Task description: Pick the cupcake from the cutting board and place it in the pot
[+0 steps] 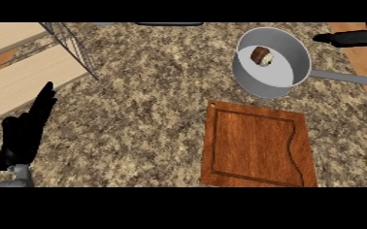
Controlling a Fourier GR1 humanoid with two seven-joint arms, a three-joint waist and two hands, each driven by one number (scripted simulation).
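- Plainly, in the head view, the cupcake (261,56) lay inside the grey pot (245,80), on its pale floor toward the far wall, showing brown and white.
- The pot stood on the speckled surface (158,92) toward the far right corner, and its handle (341,76) ran out to the right edge.
- The cutting board (258,145) lay bare by the near edge on the right side, just to the near side of the pot, with a thin strip of surface between the two.
- The right hand (344,39) came in at the right edge near the far corner, just beside the pot's rim, stretched out straight toward the left and holding nothing.
- The left hand (25,131) rested at the near left corner, fingers up and relaxed, empty and well apart from the pot and the board.
- A wire rack (72,46) stood at the far left edge, beside pale wooden boards (43,73).
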